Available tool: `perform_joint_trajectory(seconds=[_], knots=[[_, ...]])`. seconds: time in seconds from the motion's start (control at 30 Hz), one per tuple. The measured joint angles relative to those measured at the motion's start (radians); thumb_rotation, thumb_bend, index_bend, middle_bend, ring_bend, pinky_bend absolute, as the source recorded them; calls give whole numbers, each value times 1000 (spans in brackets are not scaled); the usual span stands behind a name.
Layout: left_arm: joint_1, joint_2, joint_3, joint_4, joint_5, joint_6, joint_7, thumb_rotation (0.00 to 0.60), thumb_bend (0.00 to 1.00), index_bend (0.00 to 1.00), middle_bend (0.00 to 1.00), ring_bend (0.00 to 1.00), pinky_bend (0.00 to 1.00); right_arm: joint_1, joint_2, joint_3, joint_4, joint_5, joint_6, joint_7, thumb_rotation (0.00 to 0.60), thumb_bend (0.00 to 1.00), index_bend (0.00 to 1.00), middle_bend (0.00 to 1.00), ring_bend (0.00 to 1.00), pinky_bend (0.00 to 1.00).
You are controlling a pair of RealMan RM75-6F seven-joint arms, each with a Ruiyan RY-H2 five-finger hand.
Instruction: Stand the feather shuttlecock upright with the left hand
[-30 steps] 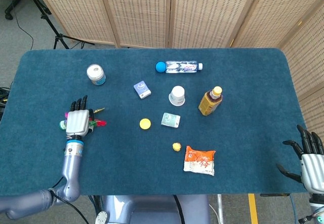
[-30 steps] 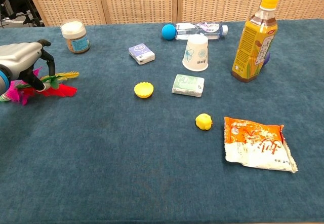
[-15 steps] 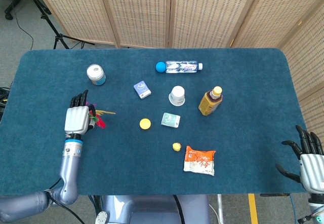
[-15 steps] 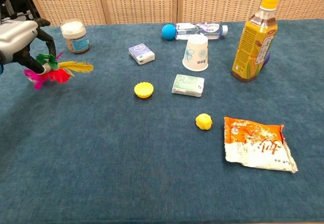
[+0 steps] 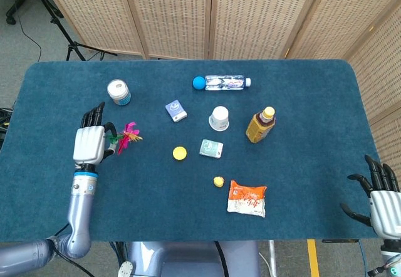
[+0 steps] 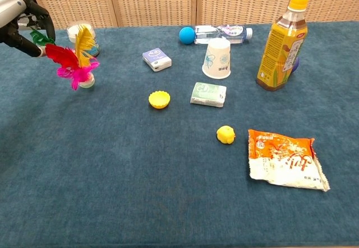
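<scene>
Raised since a second ago, the feather shuttlecock [image 6: 74, 63] stands base-down on the counter [image 5: 301, 164], its feathers pinched by the left hand [image 5: 89, 142]. Bare cloth stretches toward six o'clock. At the four-o'clock corner, the right hand [image 5: 382, 197] rests spread, empty.

Snack packet [image 6: 287, 160] has big red chars, bottle [image 6: 280, 42] & small box [image 6: 156, 59] have labels, none legible.

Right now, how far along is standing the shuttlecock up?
Nearly done: the feather shuttlecock looks upright, its base on the table, feathers up. In hand: the left hand touches the feathers. Left: let go and see that it stands. The right hand waits, holding nothing.
</scene>
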Motion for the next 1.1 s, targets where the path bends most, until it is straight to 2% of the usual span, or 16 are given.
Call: perform_joint_trajectory(seconds=[0.53,0.73,0.83,1.1], knots=[[33,14,-1,63,-29,-35,-77,600,470,635,0,62,104,3,-7,-5,-1,-2,-9,-18,600,208,315,0,0,0],[39,14,-3,83,-26,-40,-98,600,431,629,0,62,104,4,-10,-6,1,-2,-12,-22,600,208,315,0,0,0],[41,15,-5,89,-18,-40,-111,600,409,557,0,61,104,4,-11,-6,1,-3,-12,-25,600,208,315,0,0,0],[45,19,-10,99,5,-34,-126,600,357,235,0,62,104,5,-16,-6,5,-3,-11,-28,600,208,315,0,0,0]])
